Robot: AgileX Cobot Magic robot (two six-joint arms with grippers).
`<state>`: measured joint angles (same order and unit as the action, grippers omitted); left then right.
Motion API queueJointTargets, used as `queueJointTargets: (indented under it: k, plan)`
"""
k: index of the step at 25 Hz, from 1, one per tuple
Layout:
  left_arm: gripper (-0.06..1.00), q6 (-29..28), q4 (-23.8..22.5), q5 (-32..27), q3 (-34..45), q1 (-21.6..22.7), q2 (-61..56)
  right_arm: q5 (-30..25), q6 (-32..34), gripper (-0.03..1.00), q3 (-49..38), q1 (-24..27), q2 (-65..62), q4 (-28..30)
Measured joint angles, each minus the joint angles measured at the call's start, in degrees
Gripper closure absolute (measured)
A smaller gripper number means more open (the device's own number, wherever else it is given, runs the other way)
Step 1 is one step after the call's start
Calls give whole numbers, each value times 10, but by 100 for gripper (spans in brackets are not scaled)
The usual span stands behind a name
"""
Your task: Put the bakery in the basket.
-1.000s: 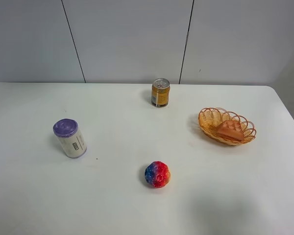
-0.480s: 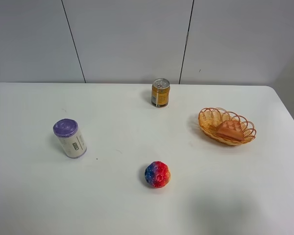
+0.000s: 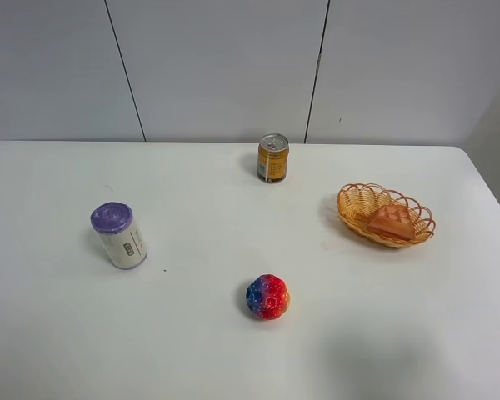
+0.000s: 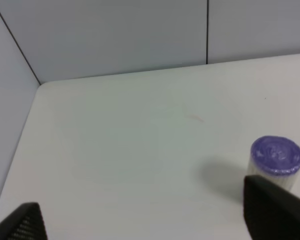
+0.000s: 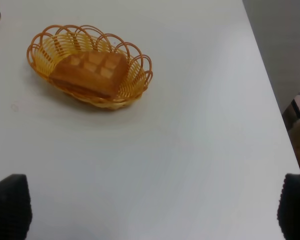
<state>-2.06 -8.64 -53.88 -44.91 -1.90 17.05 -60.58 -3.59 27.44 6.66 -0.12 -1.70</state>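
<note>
The orange-brown waffle-top bakery (image 3: 392, 222) lies inside the golden wicker basket (image 3: 356, 202) on the right side of the white table. The right wrist view shows the bakery (image 5: 90, 73) resting in the basket (image 5: 136, 60), well ahead of my right gripper (image 5: 151, 207). That gripper is open and empty, its two dark fingertips (image 5: 7, 205) far apart. My left gripper (image 4: 147, 220) is open and empty over the table's left side, near the purple-lidded can (image 4: 276, 162). Neither gripper shows in the exterior high view.
A purple-lidded white can (image 3: 118, 235) stands at the left. A yellow drink can (image 3: 272, 157) stands at the back middle. A red-blue bumpy ball (image 3: 267, 297) sits at the front middle. The table's right edge (image 5: 270, 95) runs close to the basket.
</note>
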Motion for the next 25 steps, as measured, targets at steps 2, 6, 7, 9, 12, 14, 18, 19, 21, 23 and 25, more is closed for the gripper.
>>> queueJointTargets:
  k: [2, 6, 7, 9, 12, 14, 18, 19, 21, 23, 25]
  plan:
    - [16, -4, 0, 13, 49, 0, -65, 0, 0, -2, 0, 0, 0, 0]
    - [16, -34, 1, 5, 111, 0, -155, 0, 0, -2, 0, 0, 0, 0]
    - [16, -45, 2, -2, 119, 0, -166, 0, 0, -2, 0, 0, 0, 0]
    - [16, -57, 14, -27, 126, 0, -172, 0, 0, -2, 0, 0, 0, 0]
    - [16, -61, 39, -62, 142, 0, -173, 0, 0, -2, 0, 0, 0, 0]
    - [16, -61, 48, -67, 155, 0, -174, 0, 0, -2, 0, 0, 0, 0]
    - [16, -61, 52, -65, 159, 0, -174, 0, 0, -2, 0, 0, 0, 0]
    - [16, -61, 52, -65, 159, 0, -174, 0, 0, -2, 0, 0, 0, 0]
    - [16, -61, 52, -65, 159, 0, -174, 0, 0, -2, 0, 0, 0, 0]
    - [16, -61, 52, -65, 159, 0, -174, 0, 0, -2, 0, 0, 0, 0]
    - [16, -61, 52, -65, 159, 0, -174, 0, 0, -2, 0, 0, 0, 0]
